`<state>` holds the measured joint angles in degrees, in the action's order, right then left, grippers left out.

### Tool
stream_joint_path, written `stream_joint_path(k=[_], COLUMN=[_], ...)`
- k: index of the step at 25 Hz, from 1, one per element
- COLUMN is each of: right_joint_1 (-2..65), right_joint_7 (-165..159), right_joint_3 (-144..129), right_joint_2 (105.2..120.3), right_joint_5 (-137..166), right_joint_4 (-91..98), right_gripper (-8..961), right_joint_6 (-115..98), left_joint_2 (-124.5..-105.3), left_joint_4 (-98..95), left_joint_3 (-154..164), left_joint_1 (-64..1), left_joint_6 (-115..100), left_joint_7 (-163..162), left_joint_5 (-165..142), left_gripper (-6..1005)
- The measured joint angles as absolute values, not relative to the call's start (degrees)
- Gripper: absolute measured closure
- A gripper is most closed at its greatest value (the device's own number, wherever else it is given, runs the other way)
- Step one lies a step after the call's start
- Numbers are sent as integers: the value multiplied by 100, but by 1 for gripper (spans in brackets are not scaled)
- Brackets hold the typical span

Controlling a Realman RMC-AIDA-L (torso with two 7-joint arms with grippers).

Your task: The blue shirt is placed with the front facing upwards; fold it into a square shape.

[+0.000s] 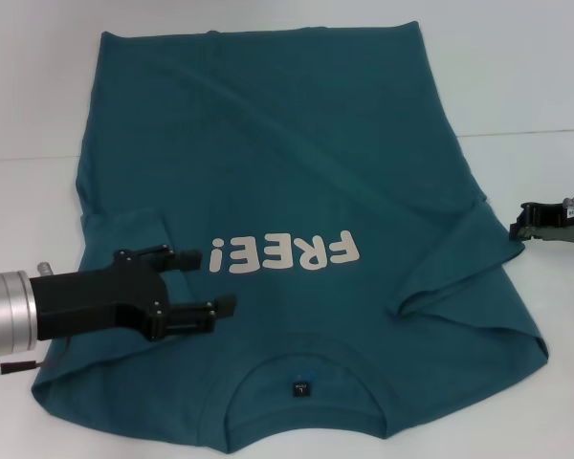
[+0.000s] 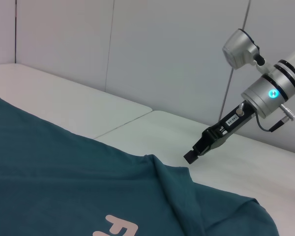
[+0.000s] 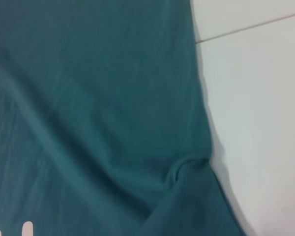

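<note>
The blue shirt (image 1: 287,163) lies spread face up on the white table (image 1: 536,67), its collar toward me and the white "FREE!" lettering (image 1: 285,254) across the chest. My left gripper (image 1: 215,280) hovers open over the shirt's left sleeve and chest side, with nothing between its fingers. At the right, my right gripper (image 1: 515,228) sits just off the rumpled right sleeve (image 1: 459,277), shut and empty. The left wrist view shows the shirt (image 2: 64,172) and the right gripper (image 2: 191,156) above bare table beyond the sleeve. In the right wrist view the shirt (image 3: 88,98) fills most of the picture.
A seam line (image 1: 536,132) runs across the tabletop at the right. A pale wall (image 2: 162,59) stands behind the table's far side. Bare table (image 3: 255,123) borders the shirt's right edge.
</note>
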<state>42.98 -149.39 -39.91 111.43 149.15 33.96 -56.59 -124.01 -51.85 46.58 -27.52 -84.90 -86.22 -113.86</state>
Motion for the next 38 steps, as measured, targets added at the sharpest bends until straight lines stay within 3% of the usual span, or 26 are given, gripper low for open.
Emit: stream_joint_path(k=[9, 20, 31, 38], right_joint_1=[4202, 4216, 4257, 4340], right_joint_7=[-15112, -15098, -15070, -15043], right_joint_3=[-3868, -3841, -3859, -3896], right_joint_2=[11012, 11055, 11057, 11106], right_joint_5=[14903, 14816, 14797, 14752], right_joint_4=[3360, 3335, 3009, 2916], right_gripper=[879, 661, 189, 155], right_joint_6=[-5640, -5581, -5263, -5211], left_joint_2=[-12396, -12392, -12392, -12392], left_joint_4=[-5192, -5208, -5212, -5212], left_joint_3=[4689, 4698, 4703, 4702], left_joint_1=[-2777, -2777, -2777, -2777], left_joint_6=[-8490, -8490, -8490, -8490], left_joint_7=[-8636, -8640, -8634, -8629], left_joint_5=[-11385, -11355, -11354, -11355], left_gripper=[152, 152, 152, 152])
